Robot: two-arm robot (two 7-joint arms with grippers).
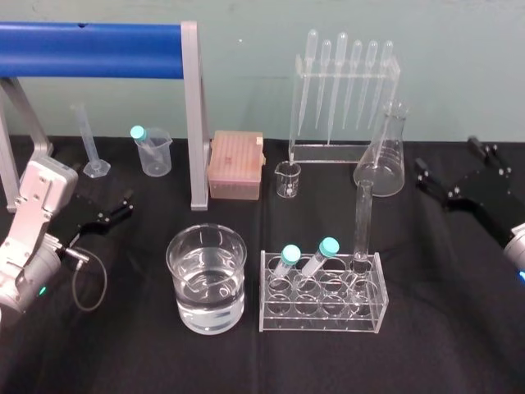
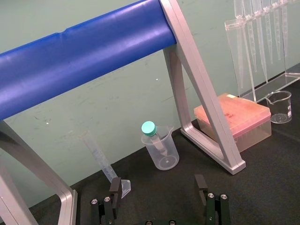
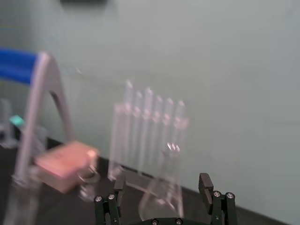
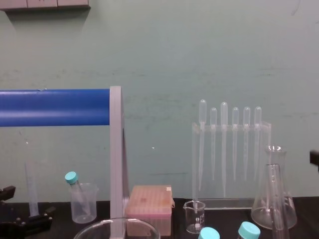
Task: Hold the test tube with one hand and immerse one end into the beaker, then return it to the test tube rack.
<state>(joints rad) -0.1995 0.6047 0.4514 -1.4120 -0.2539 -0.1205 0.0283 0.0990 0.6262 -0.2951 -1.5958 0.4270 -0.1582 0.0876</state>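
Glass test tube [image 1: 362, 217] stands upright in the right rear hole of the rack [image 1: 321, 324], which sits just right of the water-filled beaker [image 1: 184, 283] on the black counter [image 1: 123, 353]. Left jaws hover spread wide at the counter's left; right jaws, spread too, hang at its far right, both well apart from the tube

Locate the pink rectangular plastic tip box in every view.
Head view: pink plastic tip box, upper centre, right of grey metal frame leg.
Chest view: box, bottom centre.
Left wrist view: box behind that leg's foot.
Right wrist view: blurred box beside the leg.
Shared landmark: that leg.
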